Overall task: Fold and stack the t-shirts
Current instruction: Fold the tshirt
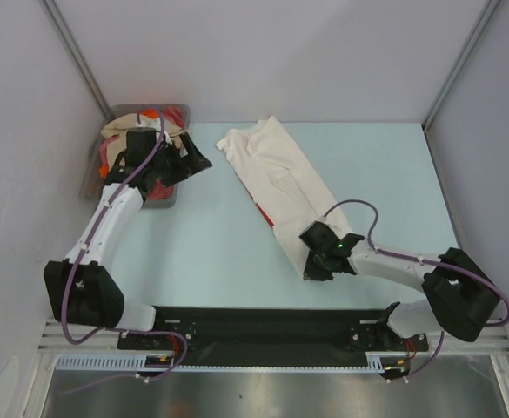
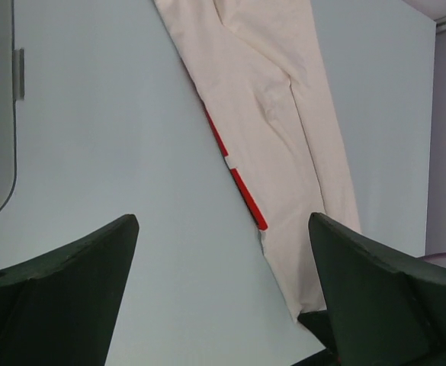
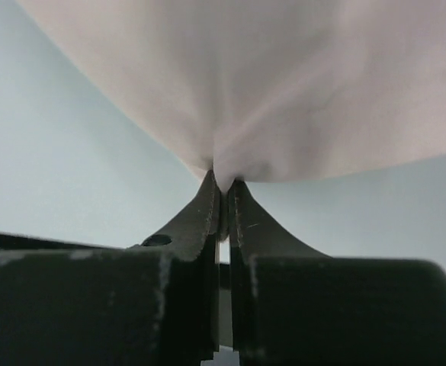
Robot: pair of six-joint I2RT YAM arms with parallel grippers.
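One thin pinch is all you have on the white t-shirt (image 1: 271,174) — your right gripper (image 3: 223,181) has its jaws pressed together on a small pucker of cloth at the shirt's near end, with very little fabric between the tips. If you lift or drag fast, that pucker may slide out and the end will drop back onto the table (image 1: 193,252).

The shirt lies as a long narrow strip, running diagonally from the rear centre towards your right arm. It looks doubled lengthwise, with a red edge of the print (image 2: 238,179) peeking out along its left side. You cannot tell from these views whether the pinch has every layer or only the top one. With only the top one, pulling would peel the fold open instead of carrying the end over.

Nothing pins the far end, so a low pull could tow the whole strip crooked. Your left gripper (image 1: 193,161) hangs with jaws spread wide and empty at the right edge of the grey tray (image 1: 91,178) holding the other t-shirts (image 1: 128,129) — well apart from the strip, so it cannot steady it from there
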